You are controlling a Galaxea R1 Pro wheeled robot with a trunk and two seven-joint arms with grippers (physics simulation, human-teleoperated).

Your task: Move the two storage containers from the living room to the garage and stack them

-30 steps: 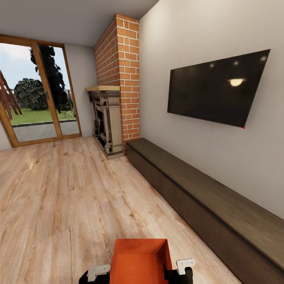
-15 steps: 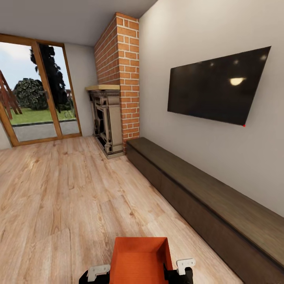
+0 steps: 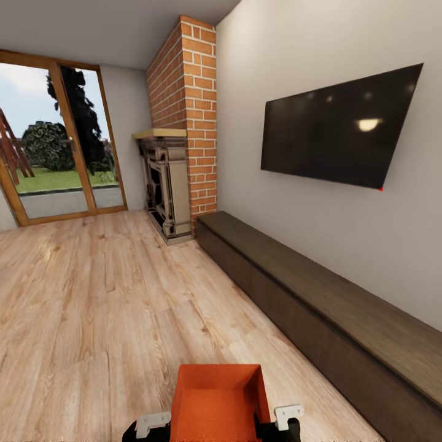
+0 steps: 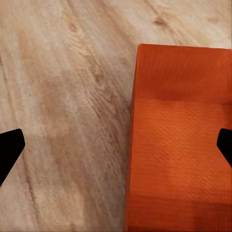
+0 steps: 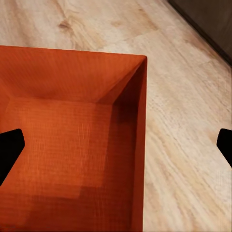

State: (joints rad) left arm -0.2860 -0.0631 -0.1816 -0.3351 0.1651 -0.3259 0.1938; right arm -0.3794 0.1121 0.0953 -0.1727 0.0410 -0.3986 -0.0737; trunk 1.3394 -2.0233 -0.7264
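One orange-red storage container sits at the bottom centre of the head view, open top up, its interior bare. It lies between the two arms: the left gripper shows as a white bracket at the container's left wall, and the right gripper as a matching bracket at its right wall. Whether the brackets touch the walls cannot be told from this view.

In the left wrist view the container occupies the right half of the frame, with the left gripper spread wide; one dark fingertip is at the left edge and the other at the right edge, over the container. In the right wrist view the container occupies the left and centre, and the right gripper is likewise spread, with one fingertip over the container's interior. Neither pair of fingers is closed on a wall.

Below and around the container is the light wood plank floor. A long dark low cabinet runs along the right wall, under a black TV. The red brick fireplace stands at upper centre, and glass doors at upper left.
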